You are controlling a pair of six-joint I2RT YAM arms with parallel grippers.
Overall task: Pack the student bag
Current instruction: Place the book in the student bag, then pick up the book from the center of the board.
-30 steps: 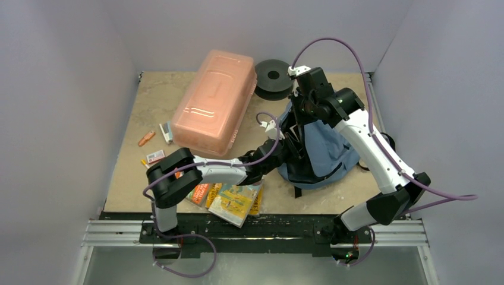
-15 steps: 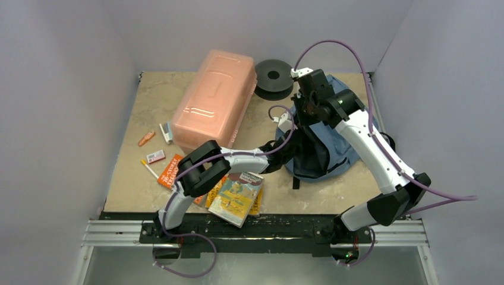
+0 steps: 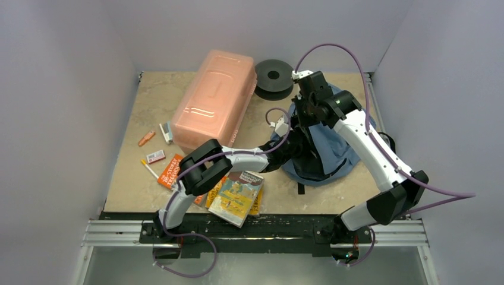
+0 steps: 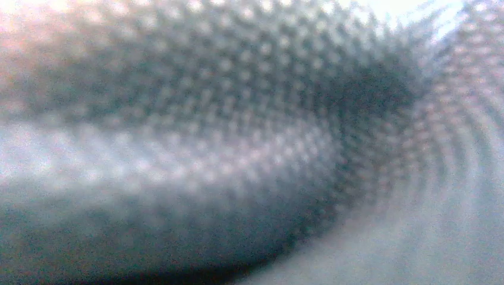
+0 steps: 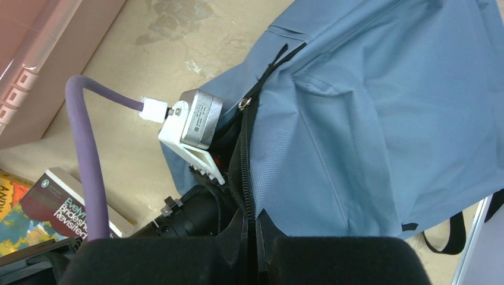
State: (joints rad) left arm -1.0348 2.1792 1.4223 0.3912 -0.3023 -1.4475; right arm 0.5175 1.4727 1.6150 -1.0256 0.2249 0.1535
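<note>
student bag (image 3: 333, 148), soft blue-grey with dark zipper trim, lay slumped on the right half of the table (image 3: 148, 95), just beside the pink box (image 3: 215, 101) and near the black spool (image 3: 273, 77). the right gripper (image 5: 257, 237) hung over the bag's left edge with its fingers pressed together on the zipper trim, holding that edge up so the mouth gaped. the left arm (image 3: 238, 160) stretched across from the left and the left gripper (image 3: 288, 153) was sunk into the opening. its fingers were hidden by the fabric, and i could not tell whether they were apart or together. the left wrist camera saw only blurred mesh. a few books (image 3: 238, 196) lay at the near edge, apart from the bag.
</note>
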